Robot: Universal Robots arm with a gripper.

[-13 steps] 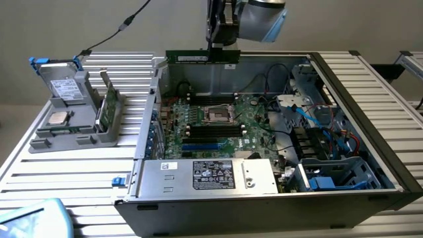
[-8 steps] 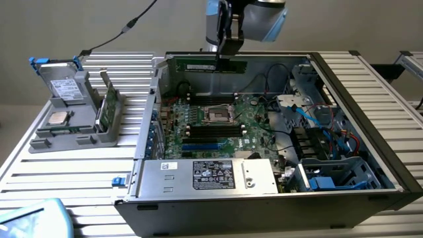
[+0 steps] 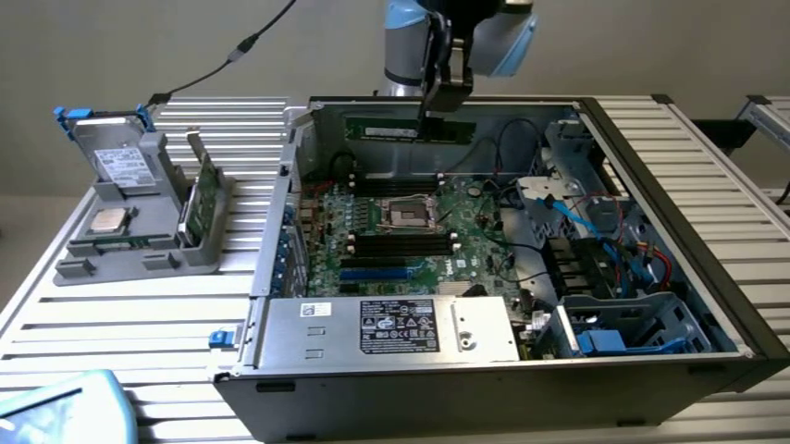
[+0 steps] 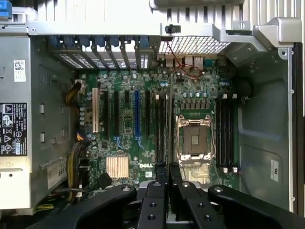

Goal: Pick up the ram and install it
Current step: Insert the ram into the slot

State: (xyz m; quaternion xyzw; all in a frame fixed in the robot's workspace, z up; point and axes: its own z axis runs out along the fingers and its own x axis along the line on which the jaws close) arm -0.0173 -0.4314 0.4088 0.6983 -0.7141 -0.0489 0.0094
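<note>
ram (image 3: 383,129) partly behind tool (image 3: 442,125), arm (image 3: 401,51) cropped

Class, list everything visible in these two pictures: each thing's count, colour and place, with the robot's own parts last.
table: one, silver slatted, under everything
computer case: one, black and grey, open on the table
motherboard: one, green, inside the case
CPU socket: one, silver, mid-motherboard
power supply: one, silver, black label, at one end of the case
holder: one, grey, on the table, exterior view's left of the case
hard drive: one, silver, upright in the holder
expansion card: one, green, upright in the holder
ram: one, green, held over the motherboard
claw: one, black, shut on the ram
arm: one, light blue, above the case
</note>
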